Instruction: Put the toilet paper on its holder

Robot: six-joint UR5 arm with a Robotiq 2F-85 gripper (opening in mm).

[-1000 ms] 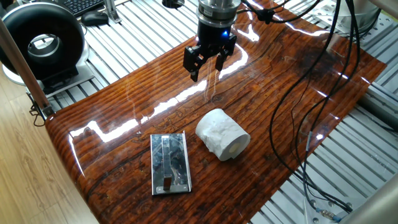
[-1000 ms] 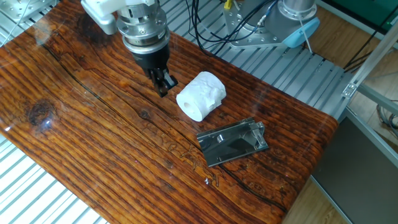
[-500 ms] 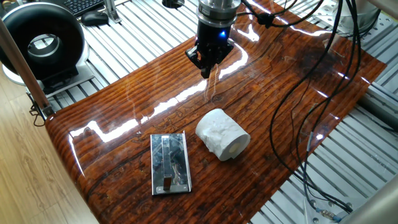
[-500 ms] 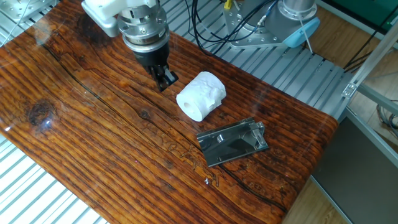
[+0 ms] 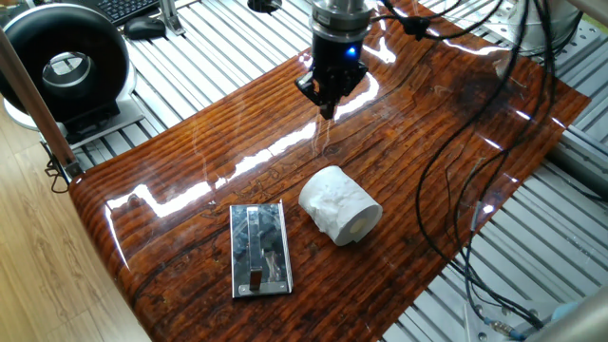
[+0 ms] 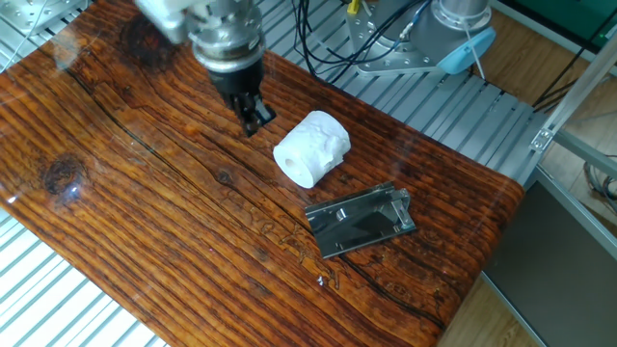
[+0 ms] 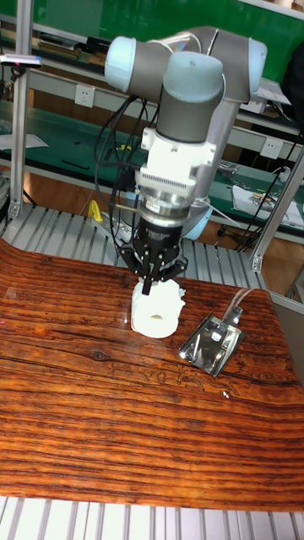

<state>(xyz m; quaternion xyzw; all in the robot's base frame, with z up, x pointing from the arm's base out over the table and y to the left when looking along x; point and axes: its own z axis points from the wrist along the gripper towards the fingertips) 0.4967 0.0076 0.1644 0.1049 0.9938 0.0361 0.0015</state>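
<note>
One fixed view: the pincer (image 5: pixel 328 106) had drawn its fingers together since a second before, when they stood spread; it had also shifted slightly along the bench.
Pincer state: clenched on nothing, hanging above bare wood.
Toilet paper (image 5: pixel 340 205): unmoved, lying on its side below and just beyond the pincer tips, apart from them; soft, crumpled white roll with a small core hole.
Holder (image 5: pixel 259 248): unmoved, farther from the pincer than the roll, just beside it; flat, shiny chrome rectangle with a raised bar along its middle.
Bench (image 5: pixel 171 180): glossy, dark-grained wood, streaked with glare.
</note>
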